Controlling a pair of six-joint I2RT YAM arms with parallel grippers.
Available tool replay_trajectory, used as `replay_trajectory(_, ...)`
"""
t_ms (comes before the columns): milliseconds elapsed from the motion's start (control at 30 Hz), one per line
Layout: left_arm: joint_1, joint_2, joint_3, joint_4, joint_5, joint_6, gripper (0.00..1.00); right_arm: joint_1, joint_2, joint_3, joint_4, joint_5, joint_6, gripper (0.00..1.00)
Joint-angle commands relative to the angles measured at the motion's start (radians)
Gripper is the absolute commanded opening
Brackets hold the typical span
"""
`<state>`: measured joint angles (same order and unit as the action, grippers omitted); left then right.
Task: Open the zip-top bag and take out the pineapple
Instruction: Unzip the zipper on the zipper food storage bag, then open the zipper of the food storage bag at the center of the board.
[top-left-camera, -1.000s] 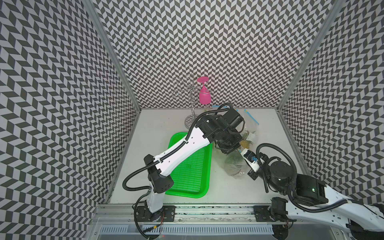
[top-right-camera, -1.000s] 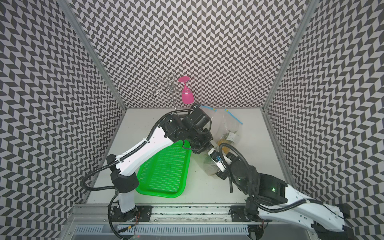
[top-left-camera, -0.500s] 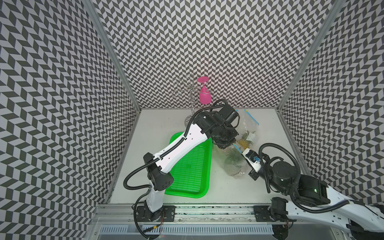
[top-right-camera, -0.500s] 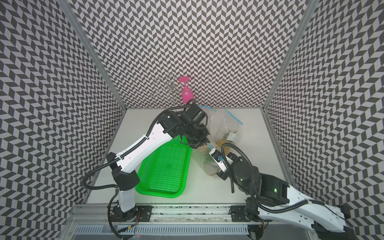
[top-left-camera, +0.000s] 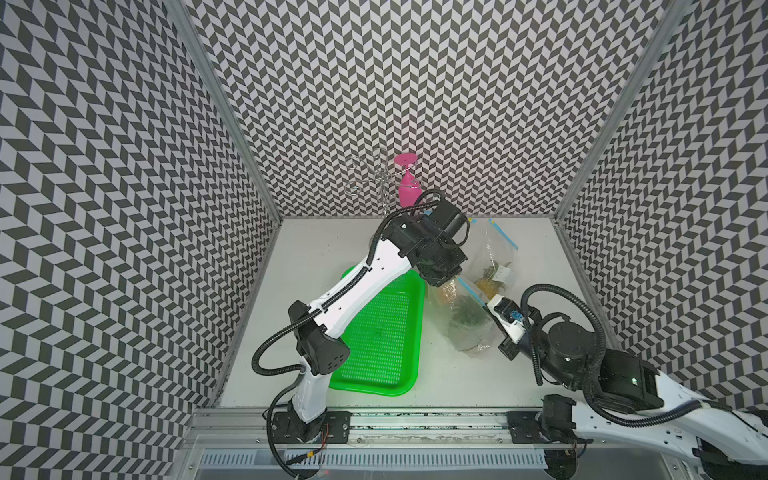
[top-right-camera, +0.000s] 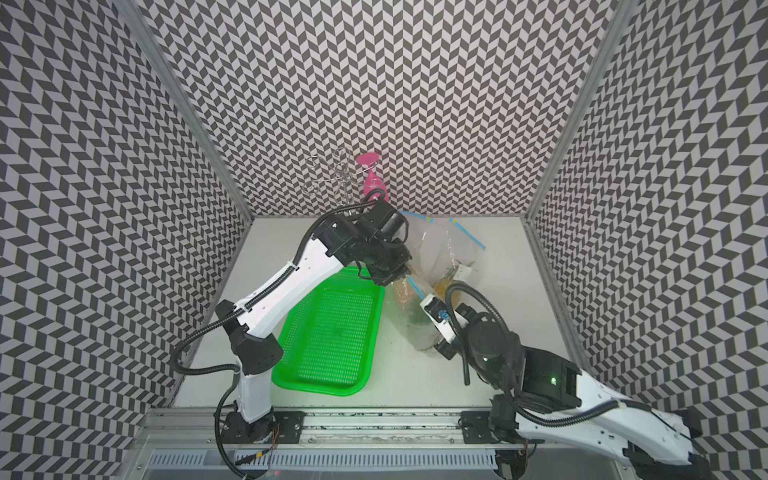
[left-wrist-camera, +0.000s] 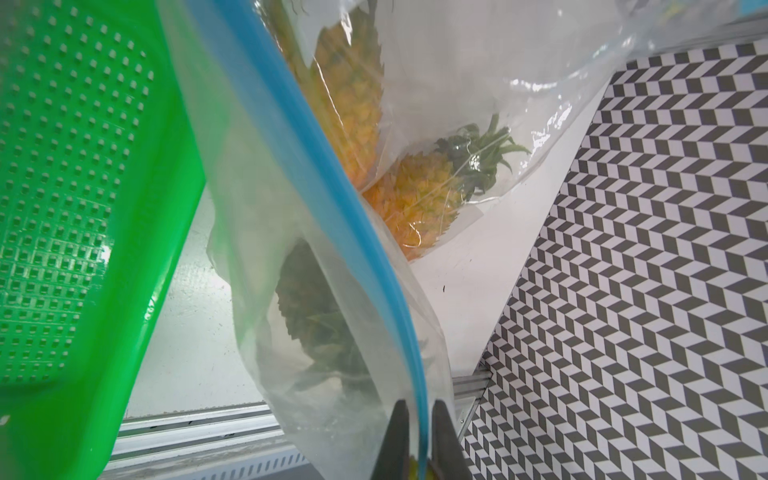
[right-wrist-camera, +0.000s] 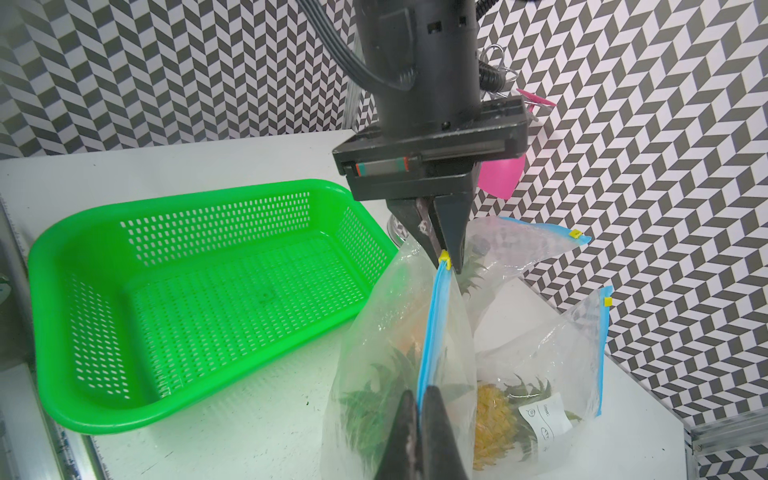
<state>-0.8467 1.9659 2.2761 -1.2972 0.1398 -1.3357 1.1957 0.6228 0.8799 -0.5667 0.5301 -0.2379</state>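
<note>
The left gripper (right-wrist-camera: 446, 259) comes down from above, and its jaws are pressed together on the yellow slider (right-wrist-camera: 444, 258) at one end of the blue zip strip (right-wrist-camera: 432, 328) of a zip-top bag (right-wrist-camera: 399, 332). The right gripper (right-wrist-camera: 419, 415) pinches the same strip at its other end, with the jaws tight on the plastic. The strip runs stretched between the two grippers, and the clear bag hangs below it. It cannot be told if the zip is already parted.

The pineapple (right-wrist-camera: 370, 403) lies inside this bag, with its green leaves toward the right gripper. In a top view the bag (top-left-camera: 465, 324) is just beside the green basket (top-left-camera: 370, 388) on the white table (top-left-camera: 478, 374).

Behind the held bag stand two other zip-top bags (right-wrist-camera: 573, 353). The nearer one contains a second pineapple (right-wrist-camera: 498, 419) with a white label. At the back wall a pink glass (top-left-camera: 409, 187) hangs on a wire rack (top-left-camera: 376, 174).
</note>
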Motion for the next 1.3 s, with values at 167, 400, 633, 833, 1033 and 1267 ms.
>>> replay_trajectory(167, 0.105, 0.05, 0.02, 0.011, -0.222, 0.052, 0.0, 0.016, -0.036, 0.057, 0.047, -0.024, 0.02, 0.0)
replay_trajectory(400, 0.147, 0.071, 0.04, 0.024, -0.256, 0.098, 0.0, 0.016, -0.038, 0.066, 0.043, -0.022, 0.027, 0.0)
replay_trajectory(633, 0.192, 0.072, 0.039, 0.041, -0.289, 0.131, 0.0, 0.016, -0.045, 0.073, 0.033, -0.012, 0.032, 0.0)
replay_trajectory(833, 0.22, 0.074, 0.04, 0.056, -0.289, 0.154, 0.0, 0.016, -0.047, 0.068, 0.031, -0.009, 0.04, 0.0)
replay_trajectory(1033, 0.224, 0.073, 0.042, 0.082, -0.278, 0.168, 0.0, 0.015, -0.054, 0.061, 0.034, -0.008, 0.055, 0.0)
replay_trajectory(1267, 0.212, 0.055, 0.038, 0.104, -0.215, 0.188, 0.0, 0.015, -0.069, 0.034, 0.055, 0.004, 0.09, 0.0)
